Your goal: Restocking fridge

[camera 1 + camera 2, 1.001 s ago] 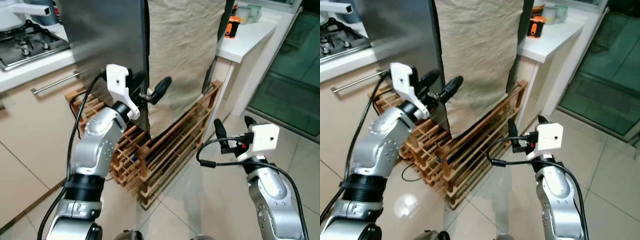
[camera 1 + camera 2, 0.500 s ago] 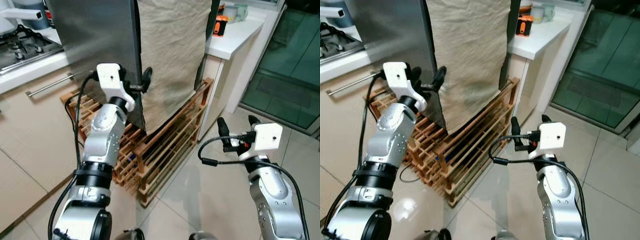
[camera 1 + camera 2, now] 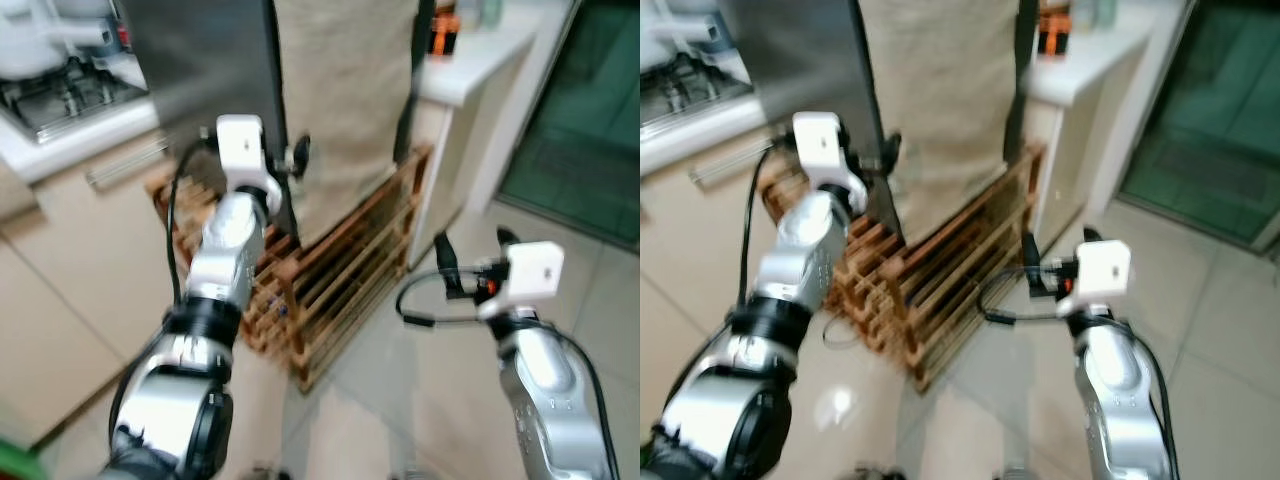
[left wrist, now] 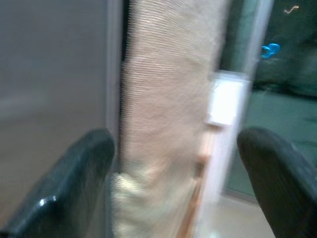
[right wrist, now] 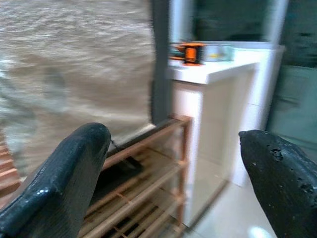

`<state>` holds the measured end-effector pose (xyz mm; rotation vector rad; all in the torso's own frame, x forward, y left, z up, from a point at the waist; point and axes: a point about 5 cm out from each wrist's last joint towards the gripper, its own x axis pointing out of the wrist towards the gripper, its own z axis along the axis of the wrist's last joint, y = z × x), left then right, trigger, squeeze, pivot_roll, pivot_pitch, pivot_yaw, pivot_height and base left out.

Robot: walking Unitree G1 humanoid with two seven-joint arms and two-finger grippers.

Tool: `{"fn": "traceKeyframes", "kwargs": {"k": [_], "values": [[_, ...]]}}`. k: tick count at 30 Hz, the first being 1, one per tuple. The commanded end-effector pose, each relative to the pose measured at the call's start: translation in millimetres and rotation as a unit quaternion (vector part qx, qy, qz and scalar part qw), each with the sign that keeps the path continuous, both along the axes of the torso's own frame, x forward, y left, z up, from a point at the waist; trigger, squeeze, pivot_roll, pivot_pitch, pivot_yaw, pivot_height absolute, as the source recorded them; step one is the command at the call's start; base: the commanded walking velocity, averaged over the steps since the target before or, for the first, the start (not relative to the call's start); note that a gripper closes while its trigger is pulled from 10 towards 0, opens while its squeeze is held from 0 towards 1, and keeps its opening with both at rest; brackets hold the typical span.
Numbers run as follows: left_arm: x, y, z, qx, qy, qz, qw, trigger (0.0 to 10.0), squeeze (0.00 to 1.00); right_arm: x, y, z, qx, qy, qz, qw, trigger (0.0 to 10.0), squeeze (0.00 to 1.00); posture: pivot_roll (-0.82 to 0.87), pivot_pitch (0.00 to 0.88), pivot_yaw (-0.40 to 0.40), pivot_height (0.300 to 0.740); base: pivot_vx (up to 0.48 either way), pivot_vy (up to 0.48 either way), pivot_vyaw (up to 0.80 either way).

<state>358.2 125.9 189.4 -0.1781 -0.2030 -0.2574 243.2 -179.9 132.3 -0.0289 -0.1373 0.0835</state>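
The fridge's grey steel door stands ahead on the left, and a beige cloth hangs beside its right edge. My left gripper is raised at that door edge. The left wrist view shows it open, with the steel door behind one finger and the cloth in the gap. My right gripper hangs low on the right over the floor tiles. It is open and empty, and points toward the wooden rack. All views are blurred.
A low wooden slatted rack stands on the floor under the cloth. A white counter with an orange object is behind right. A hob and a drawer handle are on the left, and dark glass doors on the right.
The camera has shifted and blurred. My left gripper has drawn in from beyond the door edge to sit right at it. The right gripper has stayed put, still open.
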Motion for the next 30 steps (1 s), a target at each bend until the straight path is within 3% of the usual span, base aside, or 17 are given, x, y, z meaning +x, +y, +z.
{"fn": "traceKeyframes", "kwargs": {"k": [1, 3, 4, 6, 8, 10, 12, 13, 15, 20, 24, 30], "values": [[-31.2, 24.3, -15, -0.001, 0.007, -0.025, 1.000, 10.0, 0.00, -13.6, -2.7, 7, -0.002, -0.010, -0.007, 1.000, 10.0, 0.00, -0.23, 0.031, 0.104, 0.740, 0.000, 0.000, 0.00], [-69.8, 41.2, -40, 0.045, 0.021, -0.036, 0.998, 10.0, 0.00, -27.2, -1.9, 4, -0.015, -0.004, 0.001, 1.000, 10.0, 0.00, -0.22, 0.034, 0.108, 0.740, 0.000, 0.000, 0.00], [-69.8, 41.2, -40, 0.045, 0.021, -0.036, 0.998, 10.0, 0.00, -27.2, -1.9, 4, -0.015, -0.004, 0.001, 1.000, 10.0, 0.00, -0.22, 0.034, 0.108, 0.740, 0.000, 0.000, 0.00], [-120.0, 60.3, -74, 0.115, 0.060, -0.029, 0.991, 10.0, 0.00, -36.7, -6.1, 0, -0.015, 0.003, 0.001, 1.000, 10.0, 0.00, -0.20, 0.044, 0.104, 0.740, 0.000, 0.000, 0.00], [-148.3, 70.8, -81, 0.125, 0.085, -0.001, 0.989, 10.0, 0.00, -38.7, -14.0, -1, -0.010, 0.006, -0.009, 1.000, 10.0, 0.00, -0.17, 0.054, 0.085, 0.740, 0.000, 0.000, 0.00], [-146.1, 74.3, -68, 0.103, 0.080, 0.046, 0.990, 10.0, 0.00, -37.7, -18.5, -1, -0.009, 0.006, -0.014, 1.000, 10.0, 0.00, -0.16, 0.047, 0.068, 0.740, 0.000, 0.000, 0.00], [-141.7, 72.1, -59, 0.090, 0.070, 0.057, 0.992, 10.0, 0.00, -37.2, -18.8, 1, -0.006, 0.007, -0.011, 1.000, 10.0, 0.00, -0.15, 0.050, 0.054, 0.740, 0.000, 0.000, 0.00], [-132.5, 58.8, -47, 0.096, 0.051, 0.048, 0.993, 10.0, 0.00, -36.4, -12.4, -1, -0.009, 0.016, 0.011, 1.000, 10.0, 0.00, -0.15, 0.043, 0.049, 0.740, 0.000, 0.000, 0.00], [-118.2, 52.9, -41, 0.060, 0.048, 0.069, 0.995, 10.0, 0.00, -31.2, -7.0, -2, -0.010, 0.018, 0.022, 1.000, 10.0, 0.00, -0.16, 0.033, 0.049, 0.740, 0.396, 0.000, 0.00], [-103.7, 44.8, -34, 0.029, 0.044, 0.090, 0.995, 10.0, 0.00, -21.7, -2.6, 5, -0.012, 0.005, 0.030, 0.999, 10.0, 0.00, -0.18, 0.028, 0.048, 0.740, 0.480, 0.000, 0.00], [-93.5, 29.5, -29, 0.029, 0.042, 0.067, 0.996, 10.0, 0.00, -15.3, -2.7, 8, -0.017, 0.000, 0.036, 0.999, 10.0, 0.00, -0.19, 0.025, 0.044, 0.740, 0.480, 0.000, 0.00], [-92.7, 25.6, -29, 0.031, 0.048, 0.055, 0.997, 10.0, 0.00, -15.6, -6.0, 6, -0.019, 0.007, 0.029, 0.999, 10.0, 0.00, -0.20, 0.032, 0.046, 0.740, 0.480, 0.000, 0.00]]}}
